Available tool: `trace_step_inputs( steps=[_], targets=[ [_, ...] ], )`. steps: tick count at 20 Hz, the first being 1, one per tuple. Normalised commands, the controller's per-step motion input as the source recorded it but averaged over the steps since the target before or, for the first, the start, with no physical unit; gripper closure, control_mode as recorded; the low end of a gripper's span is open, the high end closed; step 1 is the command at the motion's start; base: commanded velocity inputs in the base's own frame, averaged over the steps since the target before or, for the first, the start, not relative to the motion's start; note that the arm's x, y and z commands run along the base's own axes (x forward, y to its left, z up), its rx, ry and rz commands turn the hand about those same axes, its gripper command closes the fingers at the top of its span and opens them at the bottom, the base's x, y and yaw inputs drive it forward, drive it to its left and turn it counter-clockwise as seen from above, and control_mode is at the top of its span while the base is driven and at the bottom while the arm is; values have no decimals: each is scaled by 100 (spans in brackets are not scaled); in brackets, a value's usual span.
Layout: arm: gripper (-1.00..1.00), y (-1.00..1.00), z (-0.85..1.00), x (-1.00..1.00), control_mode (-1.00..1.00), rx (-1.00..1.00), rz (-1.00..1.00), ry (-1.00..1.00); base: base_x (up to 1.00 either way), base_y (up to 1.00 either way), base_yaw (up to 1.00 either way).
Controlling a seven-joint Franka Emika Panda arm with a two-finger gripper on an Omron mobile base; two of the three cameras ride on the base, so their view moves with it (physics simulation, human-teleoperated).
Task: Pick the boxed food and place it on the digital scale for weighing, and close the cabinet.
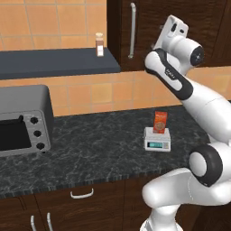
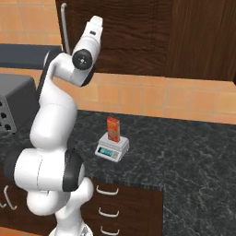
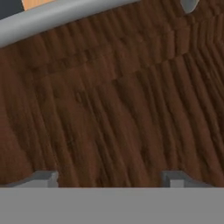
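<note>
The boxed food (image 1: 159, 122) stands upright on the digital scale (image 1: 157, 139) – above it, the gripper (image 3: 109, 178) (jaws spread, empty) faces the cabinet (image 3: 122, 109) door.

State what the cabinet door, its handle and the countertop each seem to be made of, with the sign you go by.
Cabinet door: dark brown wood, matte, by its streaked grain. Handle: likely brushed metal, smooth pale grey bar. Countertop: looks like polished dark stone, black with pale mottled veins.

Dark grained wood cabinet (image 3: 113, 109), matt silver metal handle (image 1: 132, 30), speckled stone counter (image 1: 99, 144)
</note>
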Motion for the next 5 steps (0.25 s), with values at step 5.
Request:
trace_step_inputs(
  steps=[5],
  targets=[
    [-100,0,-100,72,-100,-9,0,8,0,0,0]
  ],
)
